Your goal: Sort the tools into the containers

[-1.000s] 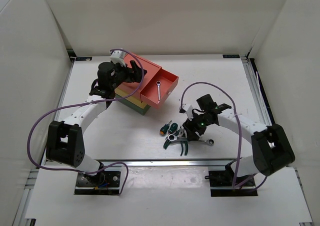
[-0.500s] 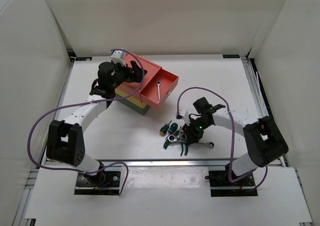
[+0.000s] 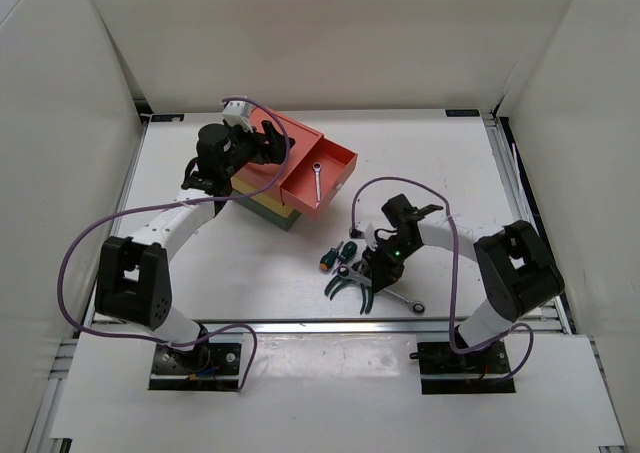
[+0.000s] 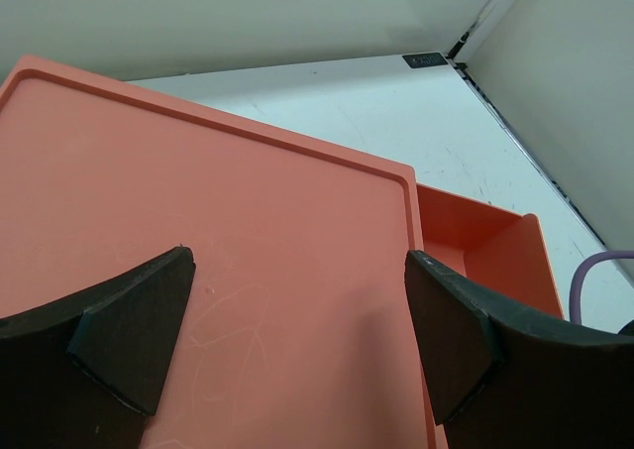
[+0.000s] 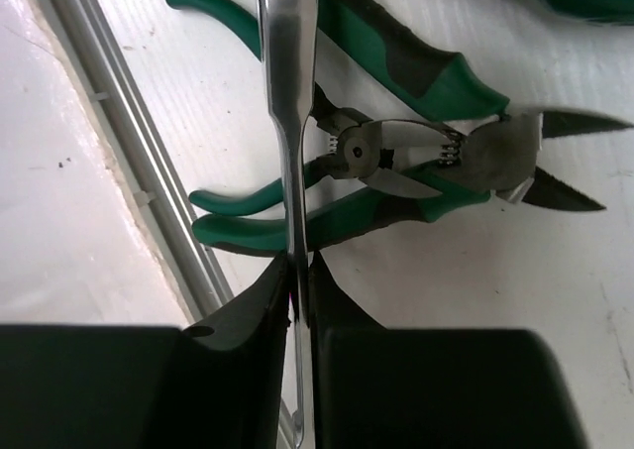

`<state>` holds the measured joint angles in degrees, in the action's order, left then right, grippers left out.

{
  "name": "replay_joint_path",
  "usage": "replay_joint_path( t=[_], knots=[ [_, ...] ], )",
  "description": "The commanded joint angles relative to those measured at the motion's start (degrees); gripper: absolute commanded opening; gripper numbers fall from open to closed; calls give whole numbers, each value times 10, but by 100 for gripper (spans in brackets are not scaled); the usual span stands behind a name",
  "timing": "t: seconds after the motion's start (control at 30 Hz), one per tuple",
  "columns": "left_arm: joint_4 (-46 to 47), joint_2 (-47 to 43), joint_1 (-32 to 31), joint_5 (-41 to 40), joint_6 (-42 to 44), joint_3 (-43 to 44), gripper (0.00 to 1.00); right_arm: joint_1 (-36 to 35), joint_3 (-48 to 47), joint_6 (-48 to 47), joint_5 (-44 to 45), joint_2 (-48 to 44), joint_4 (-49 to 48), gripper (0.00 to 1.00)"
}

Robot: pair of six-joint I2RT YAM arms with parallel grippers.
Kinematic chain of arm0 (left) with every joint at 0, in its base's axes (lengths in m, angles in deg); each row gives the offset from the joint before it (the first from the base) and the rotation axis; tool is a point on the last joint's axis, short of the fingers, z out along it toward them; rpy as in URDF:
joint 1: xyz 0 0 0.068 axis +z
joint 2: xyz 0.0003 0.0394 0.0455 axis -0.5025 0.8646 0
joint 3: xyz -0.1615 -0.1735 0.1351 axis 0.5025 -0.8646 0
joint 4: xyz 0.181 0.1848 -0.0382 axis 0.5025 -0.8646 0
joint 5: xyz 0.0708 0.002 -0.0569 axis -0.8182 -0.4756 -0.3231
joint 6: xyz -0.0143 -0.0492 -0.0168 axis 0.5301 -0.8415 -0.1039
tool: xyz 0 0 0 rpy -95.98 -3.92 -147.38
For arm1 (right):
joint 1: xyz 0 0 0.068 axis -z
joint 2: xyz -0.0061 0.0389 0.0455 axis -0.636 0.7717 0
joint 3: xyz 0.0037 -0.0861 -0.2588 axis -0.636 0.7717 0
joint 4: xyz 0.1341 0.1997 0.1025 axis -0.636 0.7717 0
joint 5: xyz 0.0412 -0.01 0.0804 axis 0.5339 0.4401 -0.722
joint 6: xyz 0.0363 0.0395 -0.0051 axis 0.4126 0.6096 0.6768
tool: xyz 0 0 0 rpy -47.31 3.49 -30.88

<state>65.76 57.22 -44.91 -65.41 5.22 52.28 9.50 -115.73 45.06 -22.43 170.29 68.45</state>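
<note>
While the right jaws clamp it, the polished silver wrench point(image 5: 286, 122) crosses green-handled pliers point(image 5: 396, 67). Left jaws stand apart.

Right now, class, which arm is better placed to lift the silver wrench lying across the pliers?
The right arm. The right gripper is shut on the silver wrench shaft, over the pliers; the left gripper hangs open above the salmon box, away from the tools.

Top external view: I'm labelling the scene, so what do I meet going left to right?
left gripper → wrench in the red drawer → orange-handled screwdriver → green-handled screwdriver → right gripper, gripping the ratchet wrench
</note>
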Motion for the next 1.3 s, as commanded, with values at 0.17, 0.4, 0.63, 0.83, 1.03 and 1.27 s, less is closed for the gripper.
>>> replay_joint_path(
  t=[0.17,0.4,0.63,0.83,1.03,1.27],
  knots=[
    [-115,38,7,-7,-21,-18,99,-8,-28,8,-39,15,31,0],
    [-120,45,9,-7,-21,-6,99,-9,-47,13,-77,-95,62,0],
    [-124,52,9,-7,-23,11,99,-6,-129,-10,-99,-141,135,0],
    [-123,50,9,-11,-23,16,99,-2,-242,137,-113,-148,73,0],
    [-124,46,10,-11,-20,13,99,1,-322,419,-30,-135,-99,0],
    [-122,39,10,-11,-23,5,99,-2,-430,588,2,-94,-127,0]
  ],
)
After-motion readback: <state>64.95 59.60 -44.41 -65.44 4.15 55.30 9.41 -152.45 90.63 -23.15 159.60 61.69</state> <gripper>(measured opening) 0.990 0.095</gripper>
